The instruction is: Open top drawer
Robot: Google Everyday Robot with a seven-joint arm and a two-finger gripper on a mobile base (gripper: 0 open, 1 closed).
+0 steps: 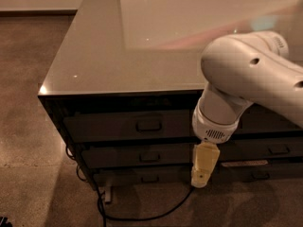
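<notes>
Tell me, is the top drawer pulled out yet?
No, the top drawer sits shut under the countertop, and the gripper hangs right of and below its handle, not touching it.

dark grey top drawer (106, 126), cream pincer (202, 176) below

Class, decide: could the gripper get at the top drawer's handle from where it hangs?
Probably yes: the gripper hangs lower and right of the top drawer's handle, with nothing between them.
</notes>
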